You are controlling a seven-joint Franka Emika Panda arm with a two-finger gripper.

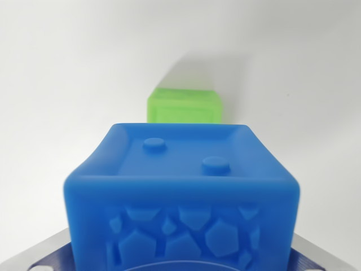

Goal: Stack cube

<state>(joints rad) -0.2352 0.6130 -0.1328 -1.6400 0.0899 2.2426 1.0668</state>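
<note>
1. Plainly, the surface (67, 73) fills most of the wrist view: white, matte, bare, with soft grey shadow behind the cubes. No walls or room seen.
2. Blue cube (180, 197): very near the camera, filling the lower half. Top face recessed, with two round studs; front face carries raised polygon shapes.
3. Green cube (185, 105): farther back, just above the blue cube's far edge in view, lower part hidden behind it. Whether they touch, cannot tell.
4. Grey metal parts (48, 248) at both bottom corners, partly hidden by the blue cube.
5. Tool: fingers visible at both bottom corners, gripping the blue cube.
</note>
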